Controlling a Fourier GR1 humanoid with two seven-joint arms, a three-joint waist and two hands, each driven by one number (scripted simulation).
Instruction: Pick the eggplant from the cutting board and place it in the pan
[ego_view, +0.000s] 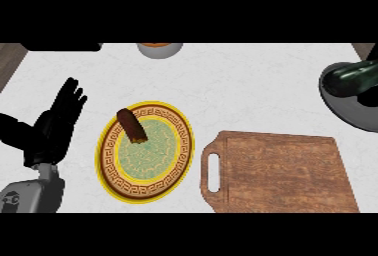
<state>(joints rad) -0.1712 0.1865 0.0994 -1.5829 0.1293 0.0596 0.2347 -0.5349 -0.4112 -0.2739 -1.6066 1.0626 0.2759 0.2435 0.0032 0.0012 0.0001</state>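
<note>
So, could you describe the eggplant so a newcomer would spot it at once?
From the wooden cutting board, look up the right edge to the grey pan. The eggplant is held over it, the only dark, glossy green thing there.

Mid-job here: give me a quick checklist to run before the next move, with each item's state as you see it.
1. Eggplant off the board: ok, it is not on the board.
2. Eggplant in the pan: not yet, it is held over the pan, at the view's right edge, partly cut off.
3. Right hand clear of the pan: no, part of it shows there.
4. Left hand idle: ok, open, fingers up, left of the plate, holding nothing.
5. Plate apart from the board: ok, a gap shows between them.
</note>
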